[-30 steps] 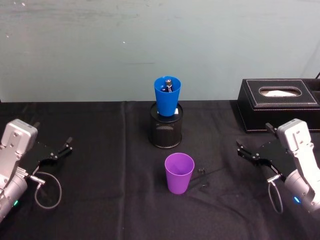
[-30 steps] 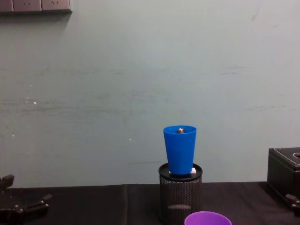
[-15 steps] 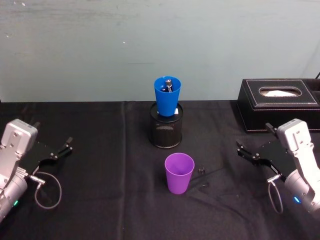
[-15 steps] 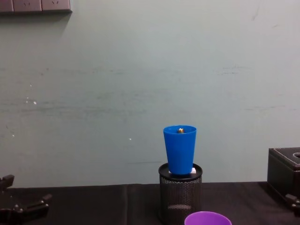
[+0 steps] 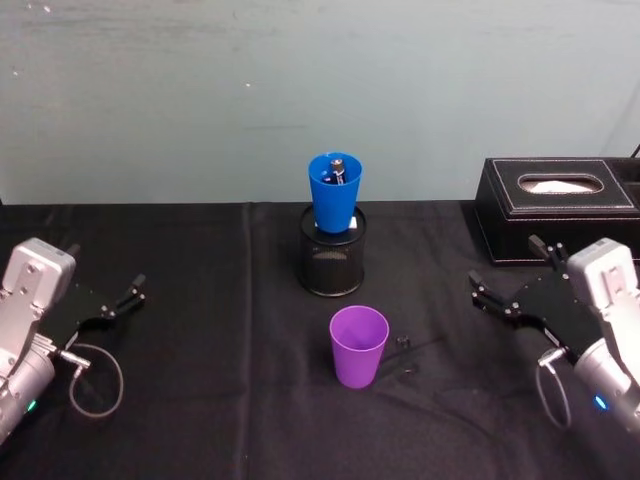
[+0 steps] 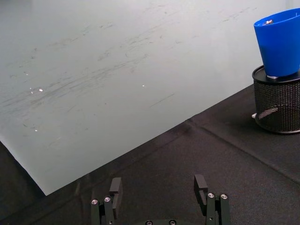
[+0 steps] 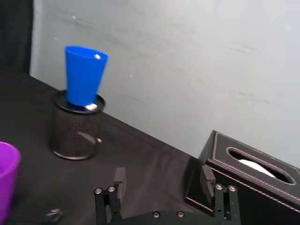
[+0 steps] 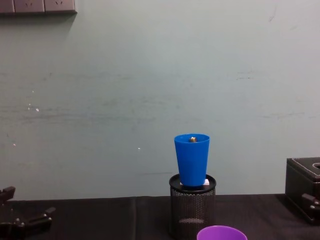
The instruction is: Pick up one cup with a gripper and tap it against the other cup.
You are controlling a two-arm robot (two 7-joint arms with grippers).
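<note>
The purple cup [image 5: 359, 345] stands upright on the black cloth in the middle of the table; its rim [image 8: 221, 233] shows at the chest view's lower edge. Behind it the blue cup [image 5: 335, 192] [image 8: 192, 159] sits upright on a black mesh holder [image 5: 332, 262], with a small dark item poking out of it. My right gripper [image 5: 504, 266] [image 7: 162, 176] hovers open and holding nothing, to the right of the purple cup and well apart from it. My left gripper [image 5: 104, 267] [image 6: 158, 186] rests open and holding nothing at the far left.
A black tissue box [image 5: 555, 205] stands at the back right, just behind the right gripper. Small black bits [image 5: 404, 343] lie on the cloth right of the purple cup. A grey cable loop [image 5: 95, 382] hangs by the left arm. A pale wall closes the back.
My right gripper has risen a little and its fingers have shifted slightly to the left. The left gripper and both cups have stayed put.
</note>
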